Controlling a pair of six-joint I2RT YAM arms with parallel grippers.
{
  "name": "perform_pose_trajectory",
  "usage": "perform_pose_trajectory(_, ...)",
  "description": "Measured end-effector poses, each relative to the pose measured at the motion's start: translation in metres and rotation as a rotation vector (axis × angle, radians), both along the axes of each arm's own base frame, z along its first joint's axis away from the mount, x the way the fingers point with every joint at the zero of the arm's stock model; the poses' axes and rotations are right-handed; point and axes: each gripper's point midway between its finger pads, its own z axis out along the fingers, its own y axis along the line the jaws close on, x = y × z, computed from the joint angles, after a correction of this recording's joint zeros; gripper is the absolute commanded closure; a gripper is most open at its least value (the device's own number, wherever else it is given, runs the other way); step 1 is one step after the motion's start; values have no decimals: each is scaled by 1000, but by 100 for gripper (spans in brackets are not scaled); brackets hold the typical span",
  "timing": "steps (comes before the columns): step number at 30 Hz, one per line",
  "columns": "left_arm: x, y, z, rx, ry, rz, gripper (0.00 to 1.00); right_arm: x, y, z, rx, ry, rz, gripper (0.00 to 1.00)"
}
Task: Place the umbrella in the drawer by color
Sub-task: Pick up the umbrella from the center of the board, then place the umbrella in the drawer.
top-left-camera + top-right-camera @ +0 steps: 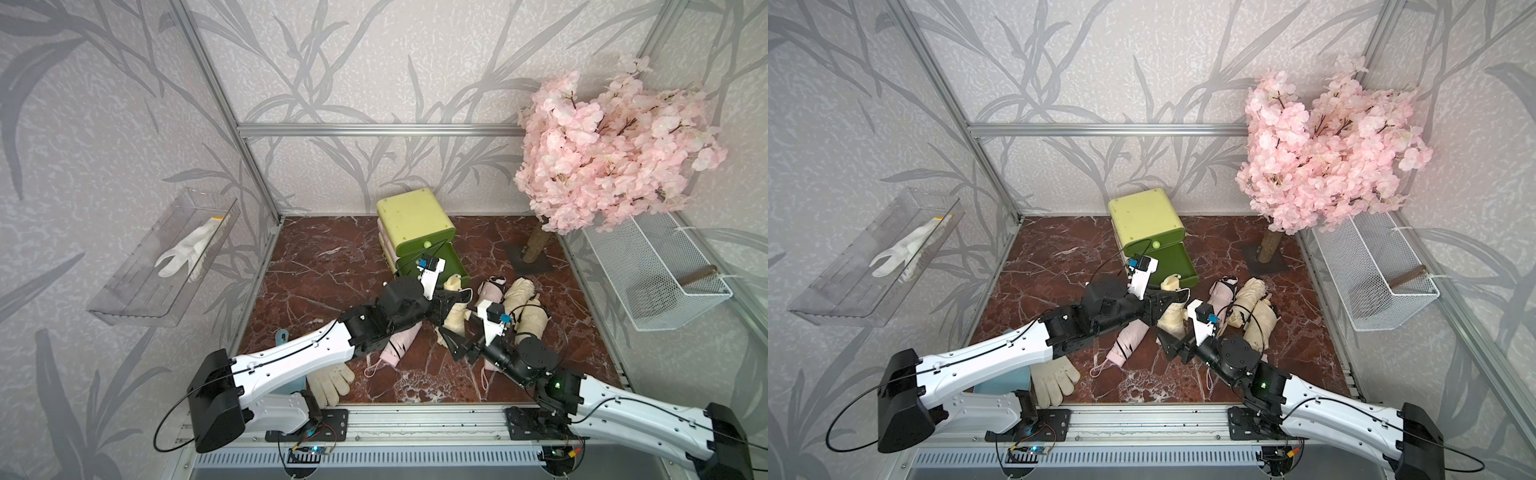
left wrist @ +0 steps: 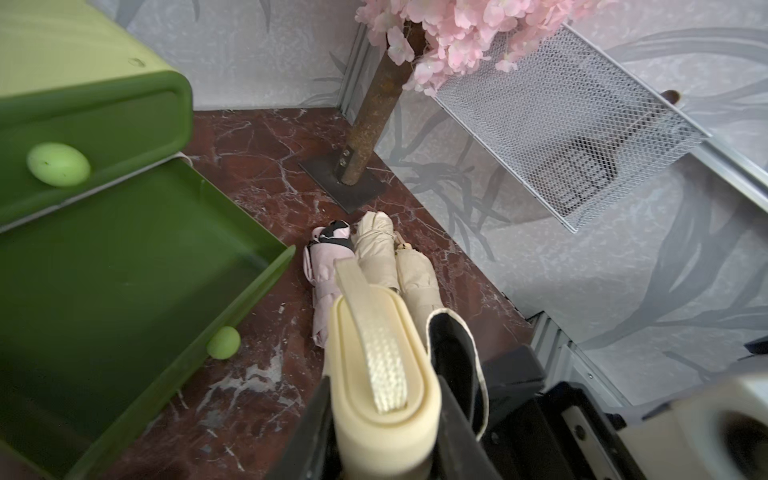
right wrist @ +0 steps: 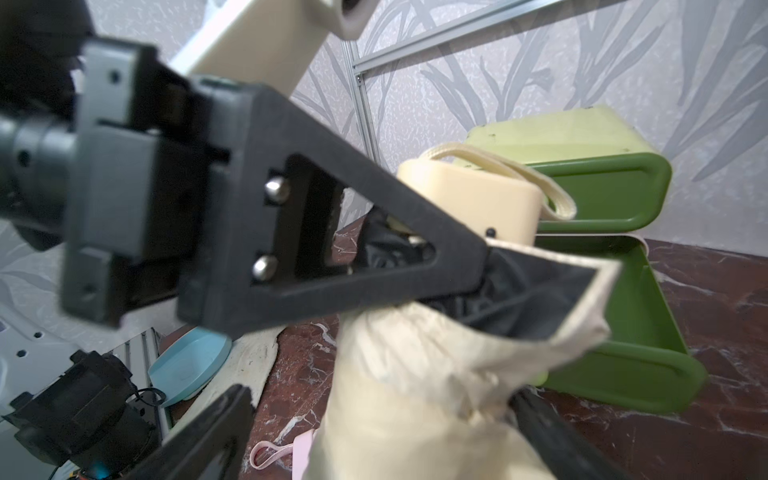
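1. Passing the cream umbrella from one claw to the other looks like the step in hand.
2. Its handle end is squeezed tight in the left claw, just in front of the pulled-out drawer.
3. Around its cloth body, the right claw has its fingers spread wide and pinches nothing.
4. At the far middle of the table stands the chest, with one green drawer pulled out and bare inside.
5. Next, I think the right claw should back away, and the left claw should carry the umbrella over that drawer and lay it flat so it fits.
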Motion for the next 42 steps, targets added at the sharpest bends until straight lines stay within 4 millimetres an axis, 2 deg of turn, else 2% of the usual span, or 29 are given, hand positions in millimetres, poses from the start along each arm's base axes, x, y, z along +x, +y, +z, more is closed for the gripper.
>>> perform_pose_trajectory(6, 93, 21, 40, 166, -65, 82, 100, -8, -28, 7, 14, -2, -38, 1)
perform_pose_trajectory(8, 117, 18, 42, 248, -99, 69, 100, -12, -38, 10, 25, -7, -50, 1)
perform_pose_trajectory(10, 131, 5, 34, 345, -124, 20, 100, -14, -49, 14, 42, -16, -70, 1)
perform_pose_trajectory(14, 147, -16, -3, 567, -156, -72, 100, -12, -59, 9, 29, -12, -107, 1)
perform_pose_trajectory(16, 157, -19, -27, 700, -165, -98, 100, -9, -61, -1, -4, 4, -129, 1)
perform_pose_trajectory(20, 170, -18, -60, 920, -186, -123, 100, -3, -61, -16, -62, 31, -164, 1)
perform_pose_trajectory(23, 175, -15, -75, 1045, -208, -143, 100, 0, -60, -24, -94, 47, -180, 1)
perform_pose_trajectory(28, 175, -13, -85, 1195, -261, -177, 98, 2, -58, -30, -111, 60, -184, 1)
perform_pose_trajectory(32, 174, -15, -90, 1293, -311, -188, 85, 2, -58, -32, -113, 65, -186, 1)
perform_pose_trajectory(34, 176, -16, -92, 1334, -335, -184, 72, 3, -59, -32, -109, 67, -187, 1)
perform_pose_trajectory(42, 185, -18, -110, 1428, -366, -176, 36, 1, -62, -31, -100, 68, -189, 1)
